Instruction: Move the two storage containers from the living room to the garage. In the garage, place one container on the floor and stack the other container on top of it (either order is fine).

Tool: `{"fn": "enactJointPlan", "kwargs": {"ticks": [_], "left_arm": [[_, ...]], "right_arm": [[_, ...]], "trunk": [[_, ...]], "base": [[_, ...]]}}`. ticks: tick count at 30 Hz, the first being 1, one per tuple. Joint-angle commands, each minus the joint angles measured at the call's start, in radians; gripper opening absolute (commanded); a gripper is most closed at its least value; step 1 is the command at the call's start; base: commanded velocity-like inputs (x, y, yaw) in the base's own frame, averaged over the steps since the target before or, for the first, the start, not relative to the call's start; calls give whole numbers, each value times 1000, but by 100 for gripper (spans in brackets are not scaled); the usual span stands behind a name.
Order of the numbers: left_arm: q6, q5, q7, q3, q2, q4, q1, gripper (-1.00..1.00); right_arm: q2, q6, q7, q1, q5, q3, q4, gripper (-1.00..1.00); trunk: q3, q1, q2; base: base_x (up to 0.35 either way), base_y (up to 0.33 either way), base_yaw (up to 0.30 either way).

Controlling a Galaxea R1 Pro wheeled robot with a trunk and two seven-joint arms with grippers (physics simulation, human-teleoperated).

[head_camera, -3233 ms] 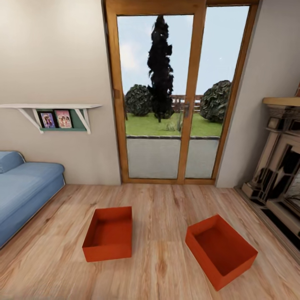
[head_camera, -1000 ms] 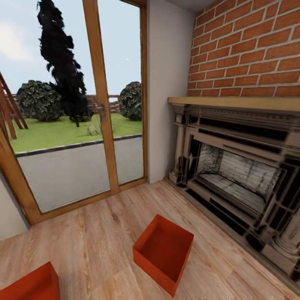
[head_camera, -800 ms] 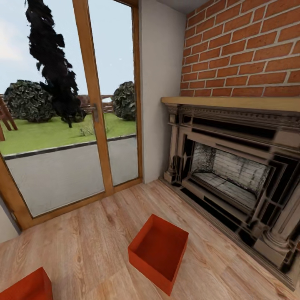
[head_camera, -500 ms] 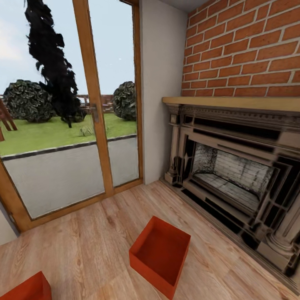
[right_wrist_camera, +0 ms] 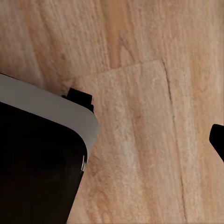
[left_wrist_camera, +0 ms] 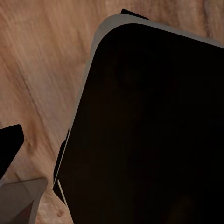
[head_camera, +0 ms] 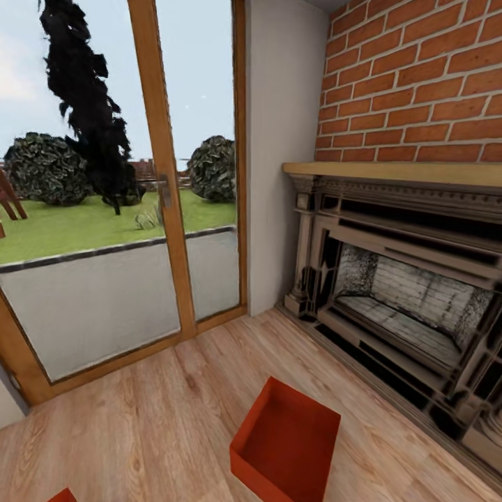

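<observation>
Right tool (right_wrist_camera: 218,140) dark, container (head_camera: 289,446) red-orange, open-topped

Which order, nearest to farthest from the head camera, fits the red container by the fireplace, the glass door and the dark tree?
1. storage container, on the floor ahead.
2. glass door, left, behind it.
3. dark tree, outside beyond the glass.
</observation>
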Motion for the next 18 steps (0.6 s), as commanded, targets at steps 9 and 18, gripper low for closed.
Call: {"fn": "enactJointPlan", "kwargs": {"ticks": [9, 18], "left_arm": [[-2, 2, 1, 3, -1, -1, 0, 100], [-2, 1, 1, 3, -1, -1, 0, 100]], "right_arm": [[4, -6, -2, -1, -5, 7, 3, 100], [5, -5, -2, -1, -5, 7, 3, 100]], "trunk": [[-1, 1, 0], [-1, 1, 0]], "base": [[272, 237, -31], [90, 88, -215]]}}
